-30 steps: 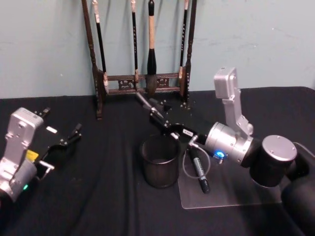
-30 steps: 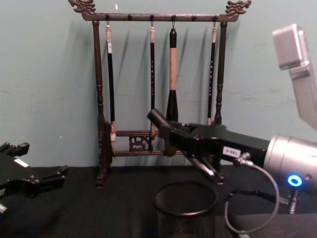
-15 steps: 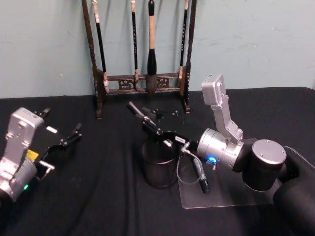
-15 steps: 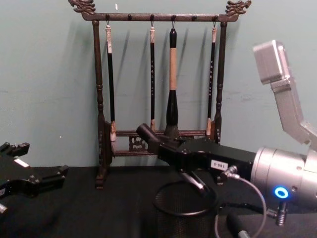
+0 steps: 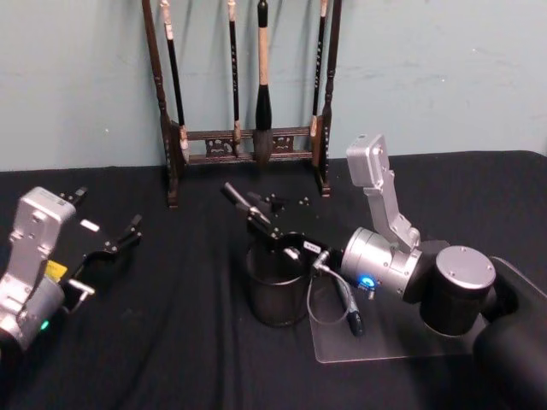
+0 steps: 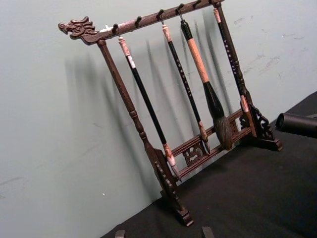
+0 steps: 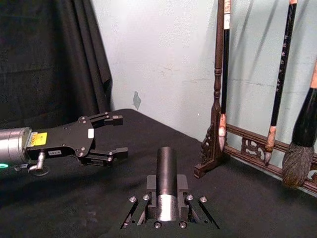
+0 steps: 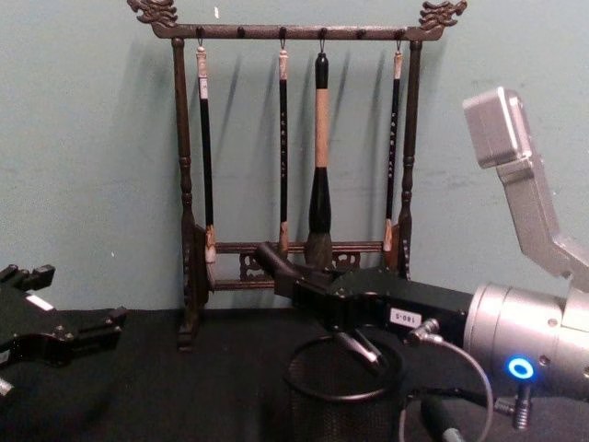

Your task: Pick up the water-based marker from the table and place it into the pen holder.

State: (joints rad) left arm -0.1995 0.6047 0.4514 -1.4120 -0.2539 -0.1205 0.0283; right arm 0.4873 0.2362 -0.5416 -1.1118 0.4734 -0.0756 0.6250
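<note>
Right pincer [image 5: 267, 218] is clenched on the marker [image 5: 239, 198], gripping it partway along, right over the mouth of the pen holder [image 5: 275, 299]. The marker's lower end is hidden behind the pincer fingers [image 8: 361, 346], so I cannot tell whether its tip is inside the rim. In the left wrist view the frame edge cuts the marker off, leaving just its blunt end. In the chest view the bottom edge cuts off the holder's base.

The marker is a black tube with a flat round end, and it has a grey band where the fingers clamp it. It tilts up and away from the pincer, toward the brush rack [image 5: 248, 137] at the back of the counter [image 5: 188, 342]. The holder is a round black mesh cup standing upright beside a clear sheet [image 5: 402, 342].

Left pincer [image 7: 118, 136] is released, with its fingers spread, over the counter well to the left.
</note>
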